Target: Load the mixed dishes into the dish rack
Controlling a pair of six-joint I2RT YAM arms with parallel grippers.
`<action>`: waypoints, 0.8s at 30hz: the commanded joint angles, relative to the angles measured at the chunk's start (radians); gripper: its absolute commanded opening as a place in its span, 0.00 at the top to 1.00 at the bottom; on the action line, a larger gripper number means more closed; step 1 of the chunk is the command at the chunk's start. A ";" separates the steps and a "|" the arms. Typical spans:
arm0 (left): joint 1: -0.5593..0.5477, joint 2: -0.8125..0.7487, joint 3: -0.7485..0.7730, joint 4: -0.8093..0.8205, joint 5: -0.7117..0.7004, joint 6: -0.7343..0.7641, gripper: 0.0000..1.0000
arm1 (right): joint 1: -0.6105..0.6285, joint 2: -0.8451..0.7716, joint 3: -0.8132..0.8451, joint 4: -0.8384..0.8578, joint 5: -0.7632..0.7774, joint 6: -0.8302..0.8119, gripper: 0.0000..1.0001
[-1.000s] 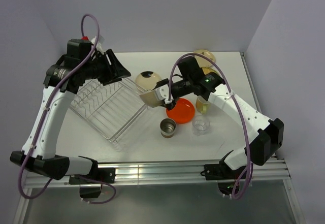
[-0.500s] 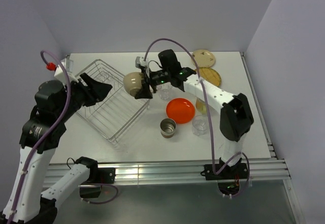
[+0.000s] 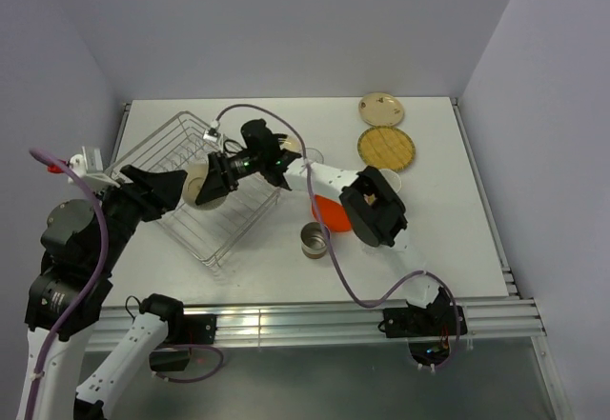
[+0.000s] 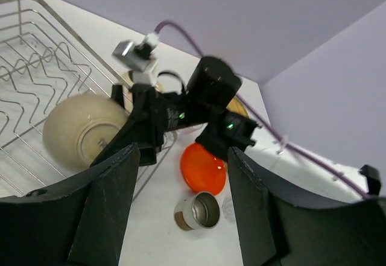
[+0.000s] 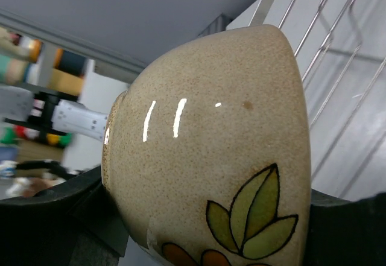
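My right gripper (image 3: pixel 215 180) is shut on a cream speckled bowl (image 3: pixel 200 188) with a leaf pattern and holds it on its side over the silver wire dish rack (image 3: pixel 221 232). In the right wrist view the bowl (image 5: pixel 211 157) fills the frame between the fingers, with rack wires (image 5: pixel 338 43) behind. My left gripper (image 3: pixel 170 188) is open and empty, just left of the bowl above the rack. The left wrist view shows the bowl (image 4: pixel 81 130), rack (image 4: pixel 30 79), orange plate (image 4: pixel 202 168) and metal cup (image 4: pixel 199 212). The mug and glasses are partly hidden.
A cream patterned plate (image 3: pixel 381 109) and a tan woven-look plate (image 3: pixel 385 148) lie at the back right. The metal cup (image 3: pixel 315 240) and the partly hidden orange plate (image 3: pixel 329 212) sit right of the rack, under my right arm. Walls close in on three sides.
My right arm has swung left, carrying the bowl from beside the rack's right edge to over its middle. My left arm has pulled back toward the near left.
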 commanded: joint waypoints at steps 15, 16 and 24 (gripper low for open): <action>0.002 -0.105 -0.063 -0.003 -0.110 -0.056 0.31 | 0.090 0.146 0.170 -0.226 -0.011 0.046 0.45; 0.002 -0.105 -0.066 -0.002 -0.110 -0.057 0.31 | 0.098 0.151 0.192 -0.283 -0.006 0.001 0.44; 0.000 -0.114 -0.098 0.009 -0.092 -0.079 0.31 | 0.116 0.198 0.243 -0.383 0.021 -0.086 0.40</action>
